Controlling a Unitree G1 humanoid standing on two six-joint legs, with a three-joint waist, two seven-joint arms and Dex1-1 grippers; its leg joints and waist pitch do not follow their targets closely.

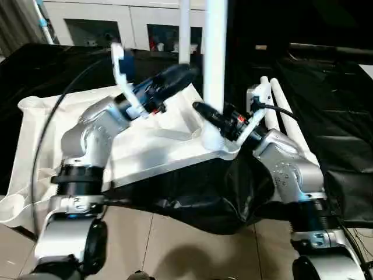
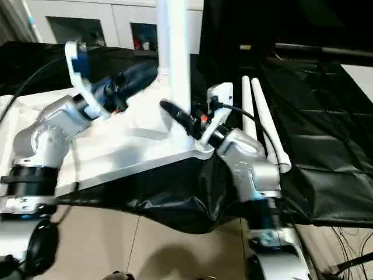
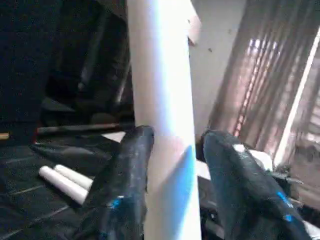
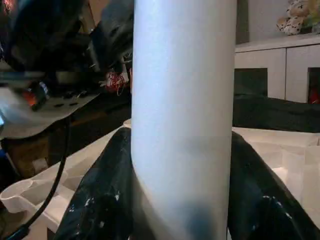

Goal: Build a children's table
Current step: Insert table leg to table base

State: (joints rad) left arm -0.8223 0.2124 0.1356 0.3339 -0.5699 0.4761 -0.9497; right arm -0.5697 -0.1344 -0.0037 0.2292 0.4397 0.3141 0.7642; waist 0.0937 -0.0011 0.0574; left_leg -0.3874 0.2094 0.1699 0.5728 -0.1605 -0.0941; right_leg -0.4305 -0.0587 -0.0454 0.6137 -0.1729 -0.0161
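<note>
The white tabletop (image 1: 157, 146) lies upside down on black cloth, its corner sockets facing up. One white leg (image 1: 214, 52) is held upright above the near right corner. My right gripper (image 4: 182, 165) is shut on this leg low down, both fingers pressed against it. My left gripper (image 1: 185, 74) reaches the same leg higher up. Its fingers (image 3: 135, 165) straddle the leg, with a small gap on one side, so it is open. A second leg (image 1: 184, 29) stands upright behind. Two more legs (image 1: 282, 114) lie side by side on the cloth to the right.
A white cabinet (image 1: 134, 23) with glass doors stands at the back. Black cloth (image 1: 326, 87) covers the work surface and hangs over its front edge above the tiled floor (image 1: 175, 251). A black cable (image 1: 49, 128) loops beside my left arm.
</note>
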